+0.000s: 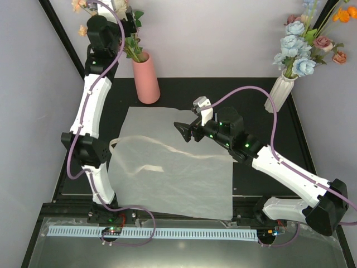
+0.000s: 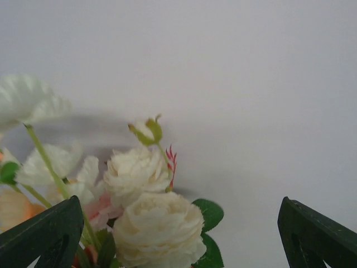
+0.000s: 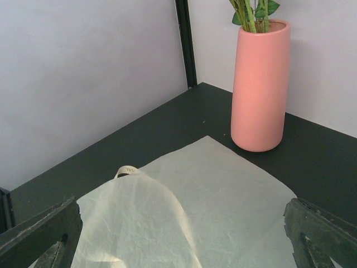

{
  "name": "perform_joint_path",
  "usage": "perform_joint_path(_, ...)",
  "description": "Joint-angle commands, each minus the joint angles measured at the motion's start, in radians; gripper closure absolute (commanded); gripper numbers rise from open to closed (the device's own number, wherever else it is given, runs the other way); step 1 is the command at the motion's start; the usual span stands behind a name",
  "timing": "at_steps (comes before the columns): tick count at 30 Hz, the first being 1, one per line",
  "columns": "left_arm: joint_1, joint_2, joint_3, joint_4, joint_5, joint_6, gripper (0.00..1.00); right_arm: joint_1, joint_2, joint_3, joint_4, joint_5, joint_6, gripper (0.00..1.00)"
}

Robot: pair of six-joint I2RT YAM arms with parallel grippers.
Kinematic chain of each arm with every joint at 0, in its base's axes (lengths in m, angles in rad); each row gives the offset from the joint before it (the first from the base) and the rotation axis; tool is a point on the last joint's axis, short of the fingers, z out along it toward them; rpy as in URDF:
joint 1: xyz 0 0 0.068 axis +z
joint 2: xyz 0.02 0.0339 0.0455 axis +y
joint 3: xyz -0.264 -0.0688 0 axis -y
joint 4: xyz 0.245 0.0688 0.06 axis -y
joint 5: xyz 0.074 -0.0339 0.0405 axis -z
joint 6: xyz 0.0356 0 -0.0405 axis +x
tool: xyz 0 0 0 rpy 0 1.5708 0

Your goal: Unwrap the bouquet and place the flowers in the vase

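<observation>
**Ana:** Start at the far left. What is the left hand (image 2: 178, 234) doing up there?

**Ben:** It hangs high over the back corner with its two dark fingers (image 2: 39, 240) spread wide, gripping nothing. The pink, peach and cream artificial flowers (image 2: 159, 229) rise between them. I can't tell whether either finger touches a bloom.

**Ana:** And where do the flowers stand?

**Ben:** Their green stems (image 3: 251, 14) go down into the plain salmon-pink cylinder vase (image 1: 146, 78). It stands upright on the black worktop (image 1: 184, 95), near the back left corner.

**Ana:** What about the wrapping?

**Ben:** The cream-white translucent paper sheet (image 1: 173, 167) lies opened out flat in the middle of the worktop, with a ribbon showing through from beneath. Its back edge sits just in front of the pink vase, apart from it. A loop of cream ribbon (image 3: 127, 170) peeks out at the sheet's left edge.

**Ana:** And the right hand (image 1: 187, 131)?

**Ben:** It hovers above the upper right part of the sheet and faces the pink vase. Its fingers (image 3: 321, 229) are fully apart and empty.

**Ana:** Anything further right?

**Ben:** A white ribbed narrow-necked vase (image 1: 281, 92) stands at the back right. It holds pale-blue, mauve and orange blooms (image 1: 298, 50), well apart from everything else.
</observation>
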Motion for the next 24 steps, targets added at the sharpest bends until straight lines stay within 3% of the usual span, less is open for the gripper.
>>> perform_joint_path(1, 0.005, -0.084, 0.036, -0.054, 0.034, -0.022, 0.02, 0.001, -0.006, 0.021, -0.005, 0.021, -0.004, 0.00)
perform_joint_path(6, 0.005, -0.229, -0.126, -0.061, 0.061, -0.030, 0.01, 0.002, -0.006, 0.022, -0.004, 0.035, -0.014, 0.00)
perform_joint_path(17, 0.005, -0.738, -0.818, 0.022, 0.091, 0.036, 0.01, -0.002, -0.014, 0.033, -0.018, 0.041, 0.002, 0.00)
perform_joint_path(24, -0.011, -0.924, -1.161, -0.031, 0.051, 0.118, 0.01, -0.005, -0.013, 0.030, -0.010, 0.105, -0.005, 0.00)
